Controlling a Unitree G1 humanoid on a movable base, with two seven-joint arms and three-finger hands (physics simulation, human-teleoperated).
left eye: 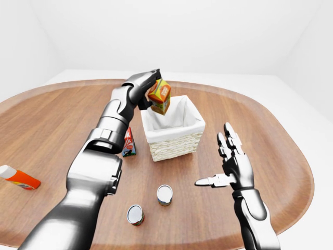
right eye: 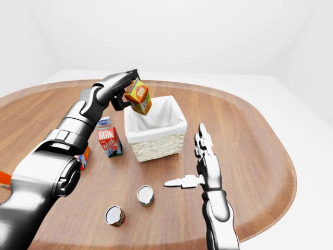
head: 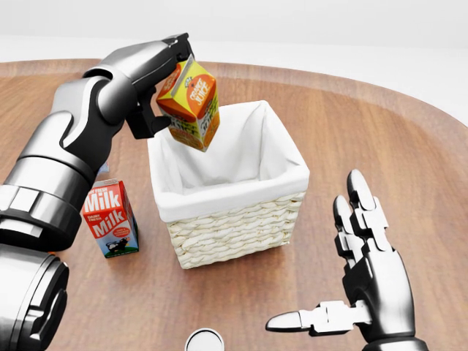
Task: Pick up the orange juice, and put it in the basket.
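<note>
gripping orange juice [head: 190,104] | left fingers [head: 174,45] | above basket [head: 234,219] | right fingers [head: 360,191] spread

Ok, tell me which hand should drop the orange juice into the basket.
Left. The left hand already grips the orange juice carton, tilted, above the wicker basket's upper-left rim in the head view. The right hand is open, empty, beside the basket.

Bright, even, sharp simulator render
</note>
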